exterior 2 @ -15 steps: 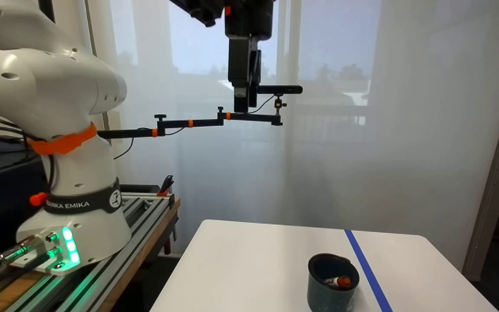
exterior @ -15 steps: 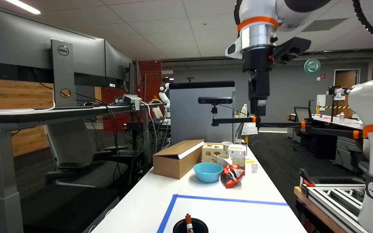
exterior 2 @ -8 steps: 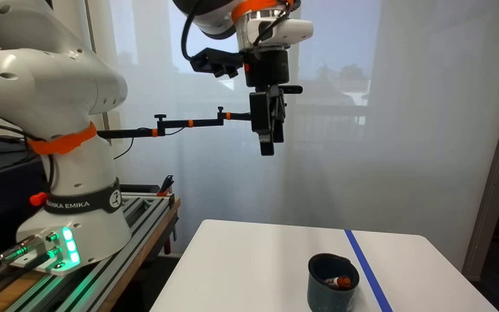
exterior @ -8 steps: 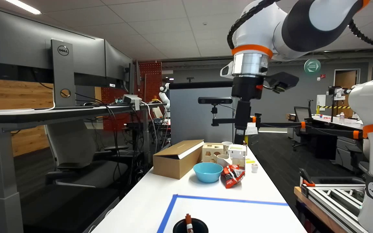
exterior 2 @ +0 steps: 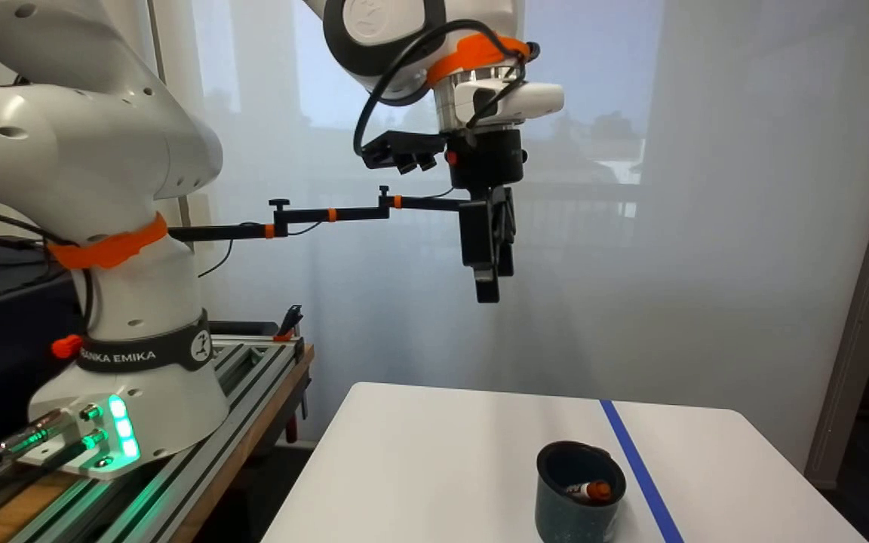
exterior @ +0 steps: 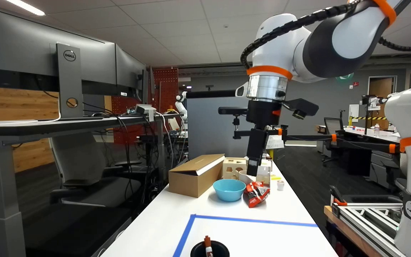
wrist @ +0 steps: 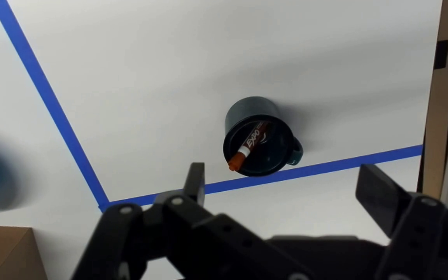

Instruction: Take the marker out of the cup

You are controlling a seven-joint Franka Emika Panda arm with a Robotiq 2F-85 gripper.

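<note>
Wrist view: the gripper has its jaws wide apart, nothing between them. The marker leans inside the cup, its orange cap at the rim. In both exterior views the gripper hangs above the table, well apart from the cup. The step in hand appears to be the approach, with no grasp yet made. The next move calls for centring over the cap, then descending until the jaws straddle it without striking the cup's wall.

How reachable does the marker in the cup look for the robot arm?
Probably yes, once lowered: the gripper is open, nothing visible covers the cup, and the marker leans inside, one end up.
</note>
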